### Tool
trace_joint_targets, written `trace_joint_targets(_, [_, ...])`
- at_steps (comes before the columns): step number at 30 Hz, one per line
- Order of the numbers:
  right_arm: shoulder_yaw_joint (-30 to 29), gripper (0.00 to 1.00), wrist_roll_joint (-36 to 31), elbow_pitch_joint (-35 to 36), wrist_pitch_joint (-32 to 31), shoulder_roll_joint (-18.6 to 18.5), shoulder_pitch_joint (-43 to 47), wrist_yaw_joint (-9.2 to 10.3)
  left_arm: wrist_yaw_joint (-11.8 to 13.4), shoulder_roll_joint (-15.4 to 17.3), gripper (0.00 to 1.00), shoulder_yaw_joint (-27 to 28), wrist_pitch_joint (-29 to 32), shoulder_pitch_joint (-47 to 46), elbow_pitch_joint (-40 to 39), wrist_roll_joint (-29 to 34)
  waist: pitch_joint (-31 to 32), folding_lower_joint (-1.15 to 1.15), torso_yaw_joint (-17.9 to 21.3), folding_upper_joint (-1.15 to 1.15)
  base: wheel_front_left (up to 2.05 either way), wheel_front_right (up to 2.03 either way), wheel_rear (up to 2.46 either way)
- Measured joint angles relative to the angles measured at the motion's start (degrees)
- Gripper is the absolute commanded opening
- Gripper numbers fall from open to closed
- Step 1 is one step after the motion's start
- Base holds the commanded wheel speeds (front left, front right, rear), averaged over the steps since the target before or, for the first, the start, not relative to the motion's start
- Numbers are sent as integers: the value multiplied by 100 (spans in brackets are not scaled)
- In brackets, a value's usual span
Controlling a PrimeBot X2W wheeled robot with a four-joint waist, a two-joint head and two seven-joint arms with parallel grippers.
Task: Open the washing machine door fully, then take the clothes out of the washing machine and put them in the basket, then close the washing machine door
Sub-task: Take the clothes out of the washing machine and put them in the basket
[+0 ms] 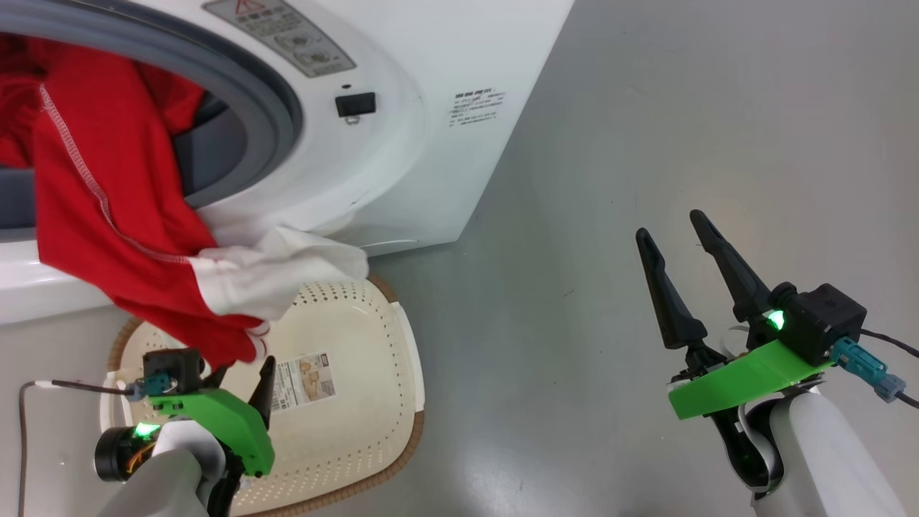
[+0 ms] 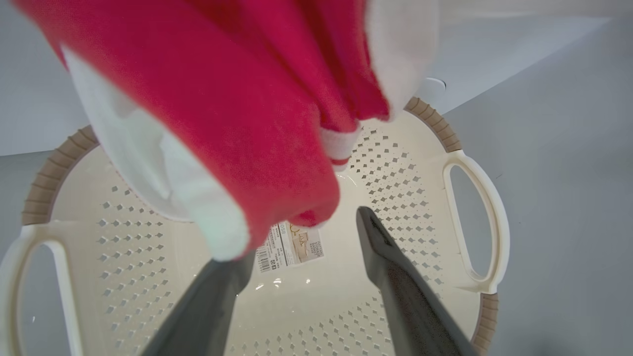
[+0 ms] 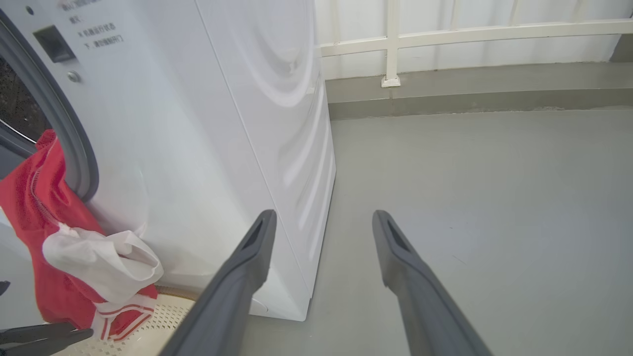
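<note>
There is one washing machine [image 1: 431, 158]. It has two stickers [image 1: 281, 32] with writing and one small black square [image 1: 355, 105] on its front. There is one basket [image 1: 373, 438]. The basket has two handles [image 2: 487, 217] and one paper label [image 1: 305, 380]. There are two grippers, the left gripper [image 1: 243, 368] and the right gripper [image 1: 669, 224]. Each one has two dark fingers [image 3: 420, 282], so that makes four fingers. There are red and white clothes [image 1: 108, 215], but how many pieces cannot be told.
</note>
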State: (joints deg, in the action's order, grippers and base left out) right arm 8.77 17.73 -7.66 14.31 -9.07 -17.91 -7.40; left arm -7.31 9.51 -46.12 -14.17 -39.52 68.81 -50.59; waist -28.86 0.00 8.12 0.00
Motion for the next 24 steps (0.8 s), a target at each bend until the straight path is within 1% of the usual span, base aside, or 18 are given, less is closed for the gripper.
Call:
trace_joint_targets(8, [-15, 100, -2, -1, 0, 9, -1, 0, 0, 52, 100, -40, -4, -13, -21, -227, 25, 0, -67, 0, 0, 0, 0])
trace_joint_targets(13, [-36, 100, -2, -1, 1, -2, -1, 0, 0, 135, 100, 66, -11, -52, -268, -257, 64, 0, -155, 0, 0, 0, 0])
trace_joint_targets(20, [-67, 100, -3, -1, 0, -27, -1, 0, 0, 221, 100, 710, -11, -65, -745, -102, 154, 0, -286, 0, 0, 0, 0])
trace_joint_targets(24, [-84, 100, -3, -9, 0, -43, 2, 0, 0, 294, 100, 1181, -12, 29, -1069, 187, 238, 0, -344, 0, 0, 0, 0])
